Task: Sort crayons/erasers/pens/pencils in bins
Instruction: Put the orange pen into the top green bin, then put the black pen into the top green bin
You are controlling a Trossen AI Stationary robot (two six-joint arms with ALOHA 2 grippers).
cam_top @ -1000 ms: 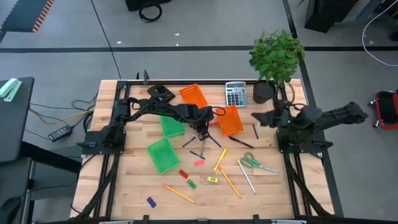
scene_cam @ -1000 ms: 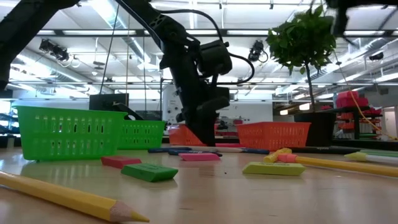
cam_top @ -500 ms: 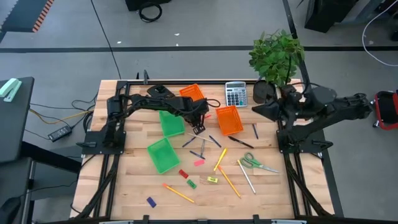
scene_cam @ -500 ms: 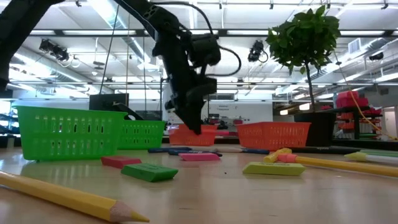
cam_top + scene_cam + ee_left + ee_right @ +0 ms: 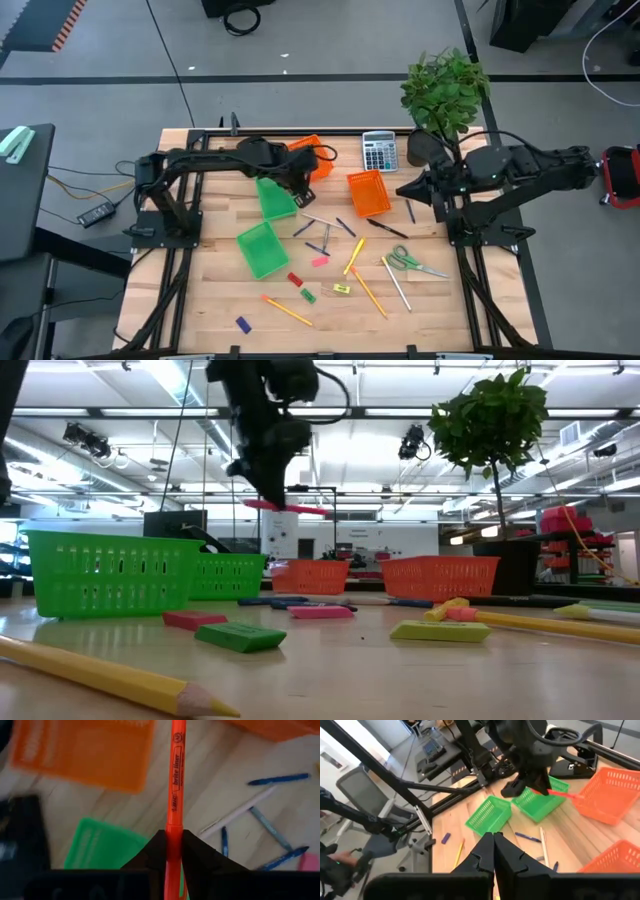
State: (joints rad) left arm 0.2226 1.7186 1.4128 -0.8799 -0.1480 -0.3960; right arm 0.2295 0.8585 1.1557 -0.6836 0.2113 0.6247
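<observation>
Left end effector: closed on an orange-red pen, held high above the bench between the far orange bin and the nearer green bin; in the low view the pen sticks out level from the fingers.
Right end effector: fingers pressed together, holding nothing, waiting over the bench's right side near the potted plant.
Handling of the pen: judged light, stiff and smooth-barrelled; the grip sits near one end, so the long free length could swing or slip; a hold nearer the middle would be steadier.
Orange bins: the far one and a second beside the calculator; both look empty.
Green bins: two, the other closer to the front; no contents visible.
Loose pens: several blue and dark sticks lying crossed mid-bench.
Pencils: long yellow sticks toward the front.
Erasers: small coloured blocks scattered near the front green bin.
</observation>
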